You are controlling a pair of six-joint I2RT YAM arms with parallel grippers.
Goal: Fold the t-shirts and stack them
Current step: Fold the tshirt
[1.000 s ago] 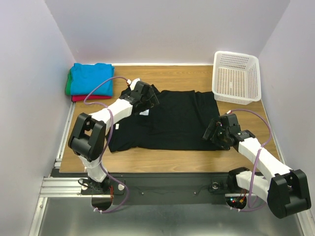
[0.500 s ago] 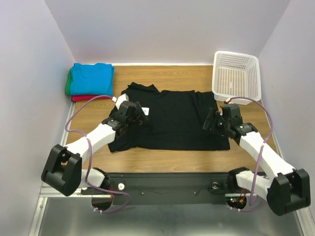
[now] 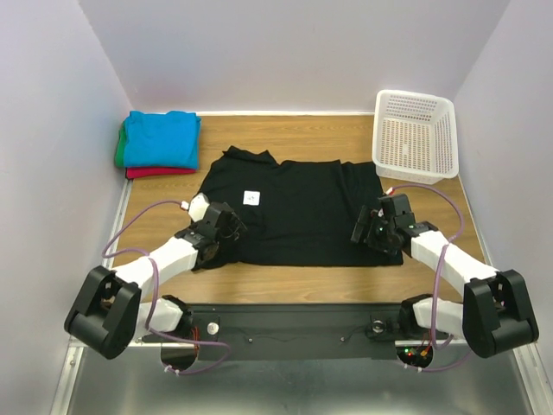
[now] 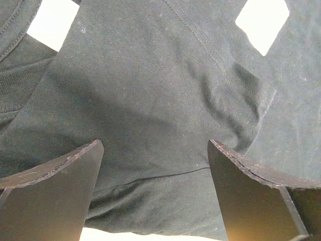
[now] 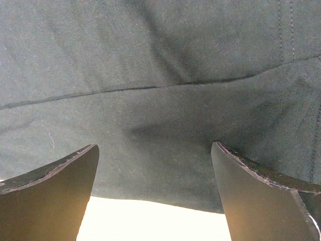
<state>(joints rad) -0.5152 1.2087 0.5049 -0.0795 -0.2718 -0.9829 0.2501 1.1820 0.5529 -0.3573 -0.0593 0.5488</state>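
Observation:
The black t-shirt (image 3: 298, 207) lies spread flat on the wooden table, its small white label (image 3: 251, 197) near the collar at the left. My left gripper (image 3: 226, 226) is open just above the shirt's near-left part; black cloth (image 4: 150, 115) fills the space between its jaws. My right gripper (image 3: 370, 232) is open over the shirt's near-right corner, with the hem edge (image 5: 165, 196) between its jaws. The folded turquoise-blue shirt (image 3: 160, 138) tops a pile at the far left, over the green (image 3: 118, 152) and red (image 3: 155, 173) ones.
A white plastic lattice basket (image 3: 415, 134) stands at the far right corner. White walls close in the table on three sides. Bare wood (image 3: 294, 134) shows behind the black shirt, and a narrow strip in front of it.
My left gripper has drawn back from the collar toward the near-left part of the shirt, uncovering the label. My right gripper has stayed near the shirt's near-right corner, shifting slightly. The shirt lies flatter.

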